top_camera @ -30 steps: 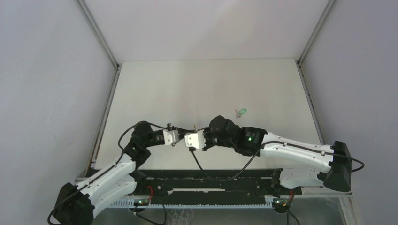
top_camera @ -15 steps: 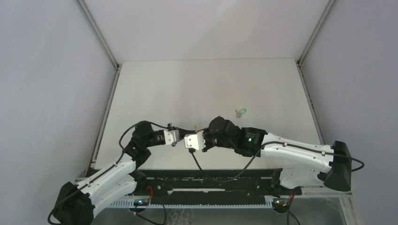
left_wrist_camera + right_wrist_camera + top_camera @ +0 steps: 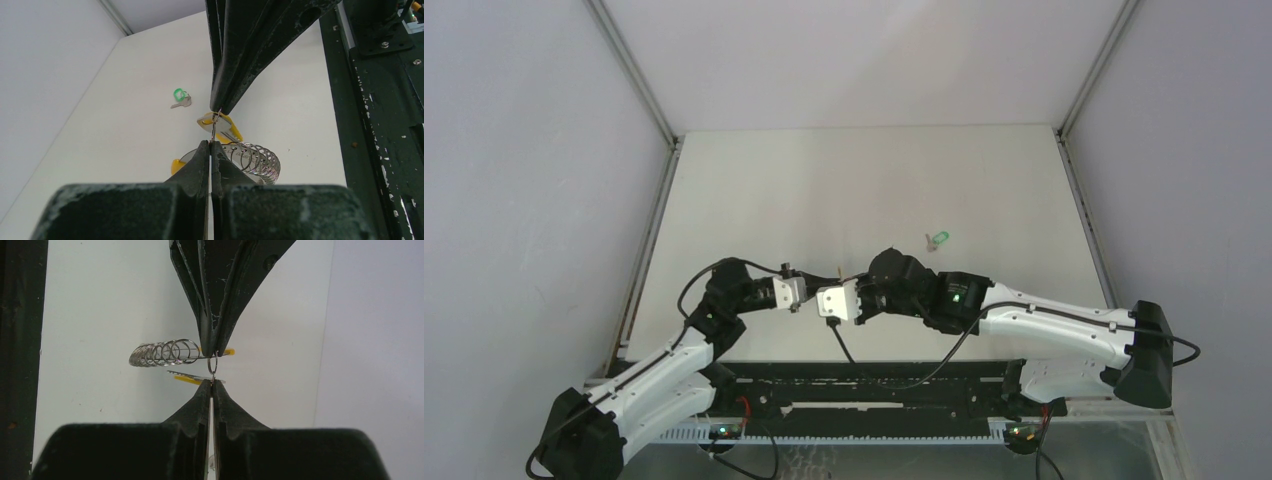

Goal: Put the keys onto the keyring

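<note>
Left tool (image 3: 210, 146) and right tool (image 3: 211, 385) meet tip to tip above a white table (image 3: 824, 180), both clenched on the keyring (image 3: 213, 365).
A coil of metal rings (image 3: 160, 354) and an orange-headed key (image 3: 225, 129) are just beside the pinched wire loop. The green-headed key (image 3: 939, 238) lies on the table, at 2 o'clock from the tools.

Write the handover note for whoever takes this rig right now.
Left gripper: shut, pinching the keyring, a small wire ring.
Right gripper: shut on the same ring from the opposite side.
Orange key: at the ring, between the two tips; whether it is threaded on cannot be told. A coil of wire loops sits beside it.
Green key: lying on the table, apart from both arms, not on the ring.
Left to do: confirm the orange key, then fetch and thread the green one.
</note>
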